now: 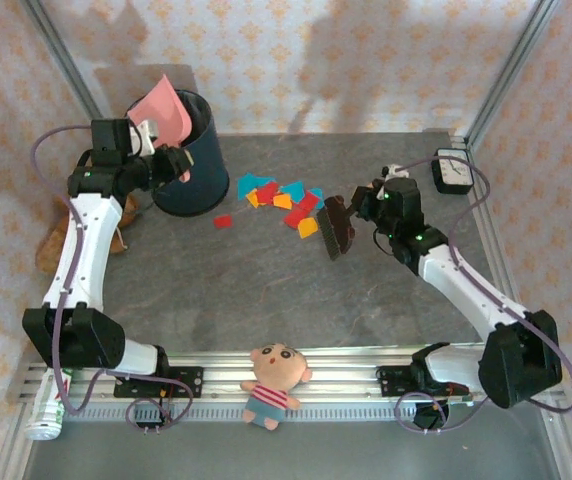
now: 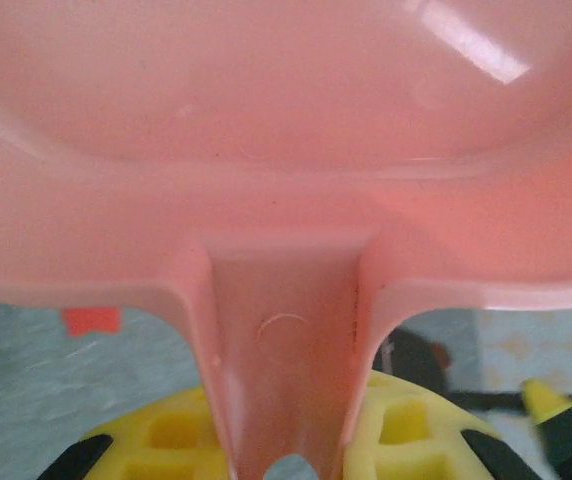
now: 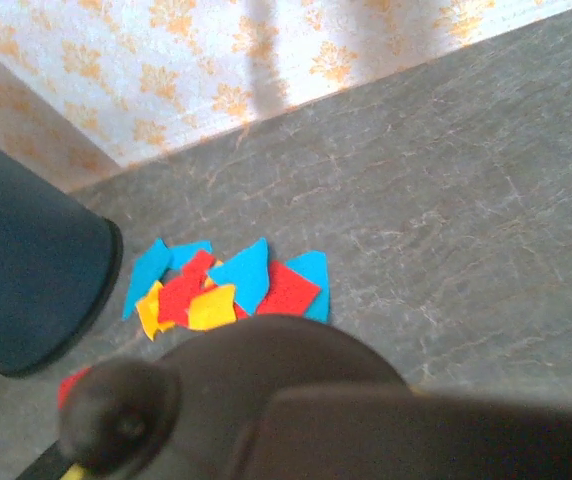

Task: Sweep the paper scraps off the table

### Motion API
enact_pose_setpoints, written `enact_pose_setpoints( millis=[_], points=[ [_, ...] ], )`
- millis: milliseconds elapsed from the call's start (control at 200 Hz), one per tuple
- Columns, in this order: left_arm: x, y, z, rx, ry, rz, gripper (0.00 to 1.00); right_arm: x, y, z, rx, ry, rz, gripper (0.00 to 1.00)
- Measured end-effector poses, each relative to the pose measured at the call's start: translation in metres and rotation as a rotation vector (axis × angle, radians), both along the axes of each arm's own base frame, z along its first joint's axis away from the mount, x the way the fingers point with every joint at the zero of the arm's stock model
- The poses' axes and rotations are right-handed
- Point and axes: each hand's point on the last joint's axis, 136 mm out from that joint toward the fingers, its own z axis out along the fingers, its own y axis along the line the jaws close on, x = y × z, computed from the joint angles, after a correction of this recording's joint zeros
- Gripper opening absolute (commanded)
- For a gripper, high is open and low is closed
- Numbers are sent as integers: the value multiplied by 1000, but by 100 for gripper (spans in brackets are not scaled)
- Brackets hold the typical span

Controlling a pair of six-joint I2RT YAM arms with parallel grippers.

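Lying flat: red, blue, yellow, orange paper scraps (image 1: 284, 200).

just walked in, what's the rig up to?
The left gripper is shut on the handle of a pink plastic dustpan, held up at the mouth of a dark blue round bin. The right gripper is shut on a dark hand brush just right of the red, blue, orange and yellow paper scraps, which lie unswept on the dark grey stone-look table.
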Motion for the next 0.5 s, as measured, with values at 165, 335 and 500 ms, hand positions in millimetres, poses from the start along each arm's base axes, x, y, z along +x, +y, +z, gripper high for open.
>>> enact_pose_setpoints(
  millis=[165, 335, 500],
  points=[
    [-36, 2, -19, 162, 51, -34, 0, 29, 6, -6, 102, 40, -21, 0],
    [-64, -8, -23, 273, 48, -96, 0, 59, 11, -7, 179, 56, -49, 0],
    [-84, -13, -36, 324, 78, -134, 0, 86, 18, -18, 227, 84, -59, 0]
  ],
)
